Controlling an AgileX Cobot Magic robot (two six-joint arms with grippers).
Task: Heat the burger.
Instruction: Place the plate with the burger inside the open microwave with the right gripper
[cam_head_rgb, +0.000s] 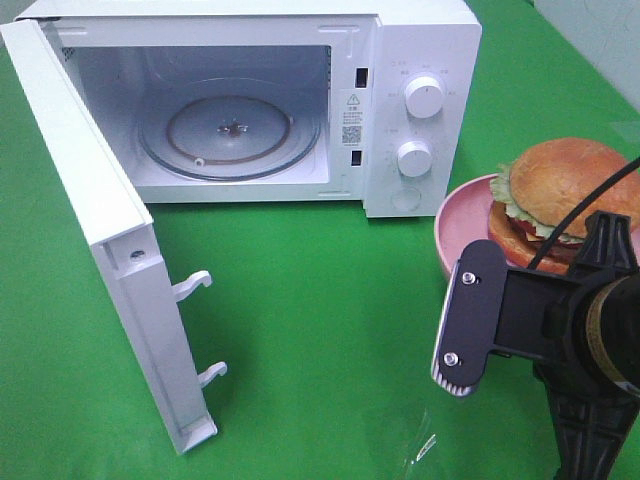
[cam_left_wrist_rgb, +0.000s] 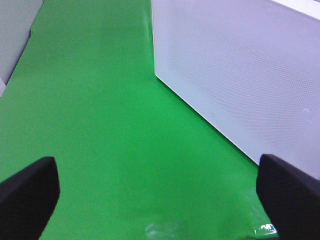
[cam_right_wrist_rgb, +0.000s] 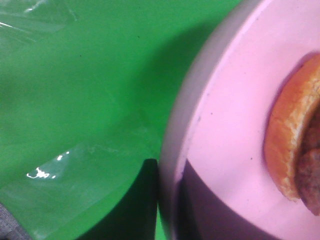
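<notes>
The burger (cam_head_rgb: 565, 195) has a golden bun, lettuce and a dark patty, and sits on a pink plate (cam_head_rgb: 458, 215) right of the microwave. The right wrist view shows its bun edge (cam_right_wrist_rgb: 290, 150) on the plate (cam_right_wrist_rgb: 225, 125). My right gripper (cam_right_wrist_rgb: 167, 200) is shut on the plate's near rim, one dark finger outside the rim and one on the plate's inner face. From above, the right arm (cam_head_rgb: 560, 320) covers the plate's front edge. My left gripper (cam_left_wrist_rgb: 160, 200) is open over bare green cloth, holding nothing, and lies outside the high view.
The white microwave (cam_head_rgb: 420, 60) stands at the back with its door (cam_head_rgb: 100, 230) swung wide to the left and its glass turntable (cam_head_rgb: 230, 135) bare. That door's outer face (cam_left_wrist_rgb: 240, 75) is close to my left gripper. Green cloth (cam_head_rgb: 320, 300) covers the table.
</notes>
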